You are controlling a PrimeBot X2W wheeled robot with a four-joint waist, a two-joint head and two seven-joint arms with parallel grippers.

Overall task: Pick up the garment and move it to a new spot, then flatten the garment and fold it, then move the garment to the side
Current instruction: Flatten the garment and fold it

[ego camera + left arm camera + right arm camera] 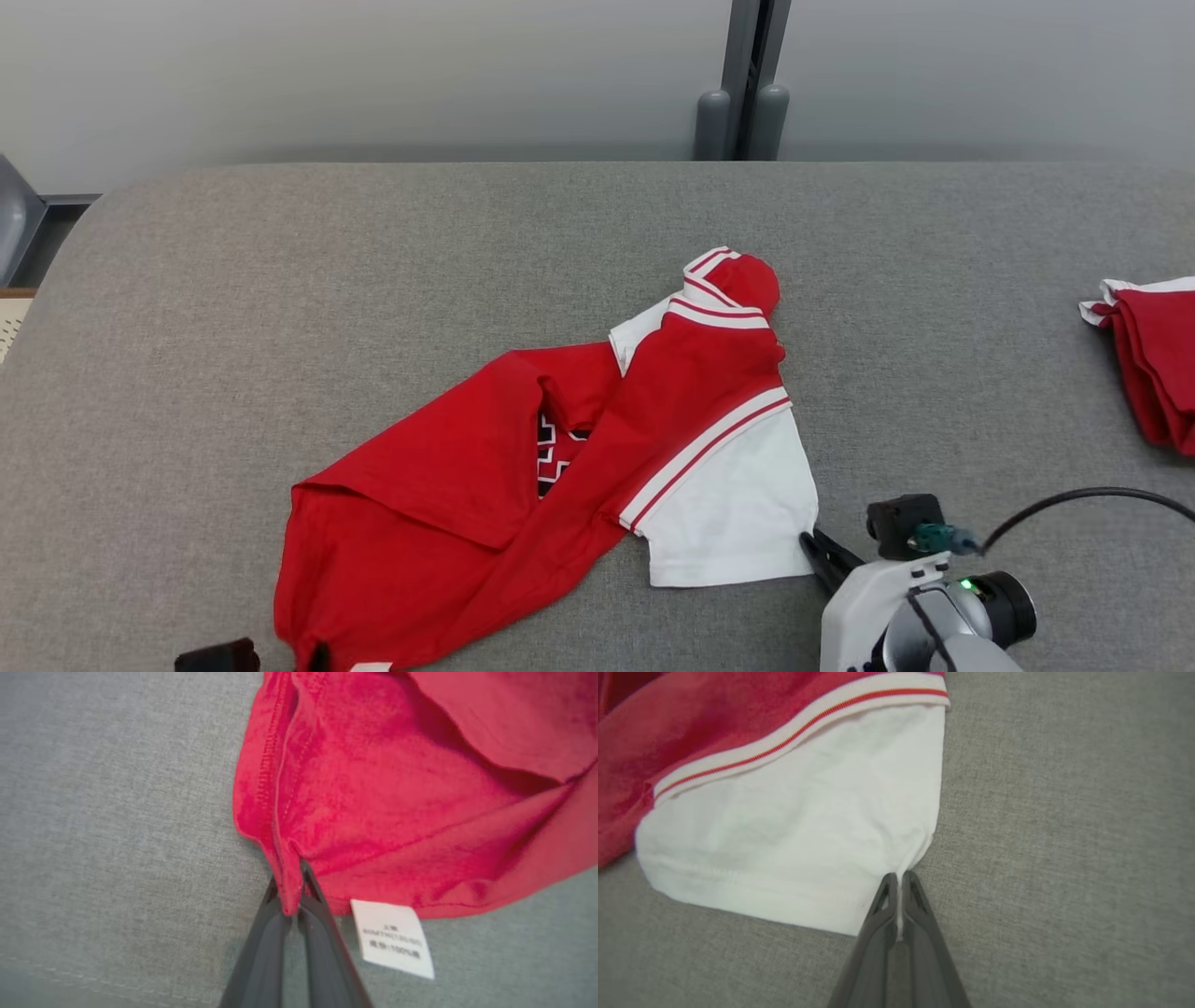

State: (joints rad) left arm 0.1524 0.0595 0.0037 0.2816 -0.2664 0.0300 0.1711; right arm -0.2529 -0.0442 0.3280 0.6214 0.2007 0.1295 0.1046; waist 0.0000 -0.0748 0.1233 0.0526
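Shirt (485, 439): red and white, crumpled mid-table (280, 280); its black print is mostly hidden in a fold.
Left gripper (292, 891): pinching a red hem corner beside the white tag (392, 938), whose print is only partly readable.
Right gripper (900, 882): pressed together on the white sleeve's corner.
Right edge: a red-and-white cloth pile (1158, 364), cut off by the frame.

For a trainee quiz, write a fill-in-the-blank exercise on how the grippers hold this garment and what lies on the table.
The right gripper is shut on the garment's ___ section.
The left gripper pinches its red cloth beside a white ___.
The garment lies on a ___ table.
A second red garment lies at the table's ___ edge in the head view.
Missing words: white; label; grey; right.
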